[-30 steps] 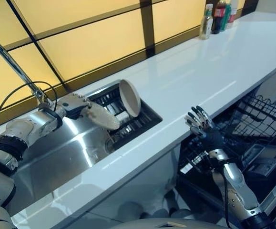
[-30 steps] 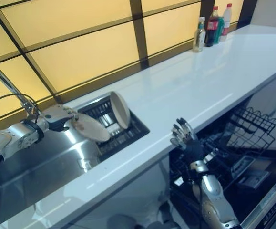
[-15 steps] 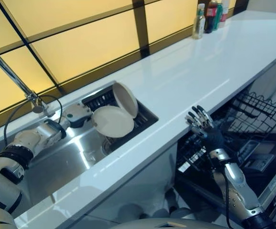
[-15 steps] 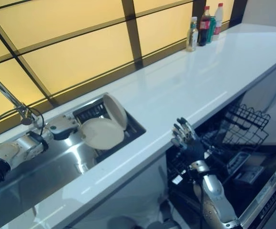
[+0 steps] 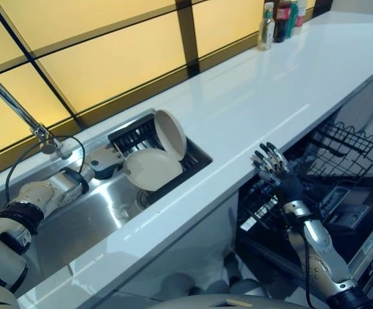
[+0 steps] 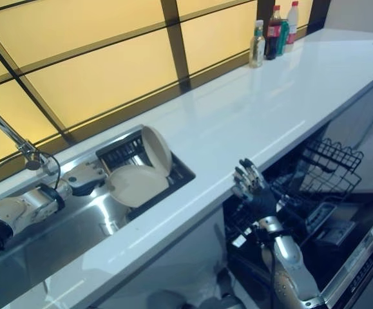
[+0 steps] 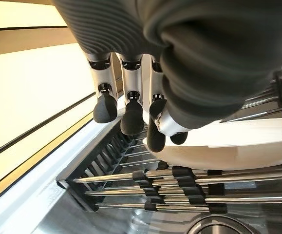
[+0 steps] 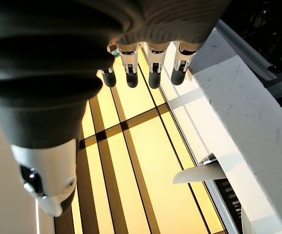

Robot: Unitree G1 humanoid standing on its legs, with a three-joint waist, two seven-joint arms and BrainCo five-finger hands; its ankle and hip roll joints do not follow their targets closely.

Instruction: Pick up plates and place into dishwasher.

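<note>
You had the left hand over the sink, its fingers close to the rim of a cream plate leaning in the black rack (a second plate stood tilted on edge right behind it). Your right hand hung empty with fingers spread, just past the counter edge, in front of the open dishwasher.

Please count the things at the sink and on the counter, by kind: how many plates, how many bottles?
Plates: 2, one leaning in the rack by the left hand, one upright in the rack.
Bottles: 4, grouped at the counter's far end.
Total: 6.
</note>
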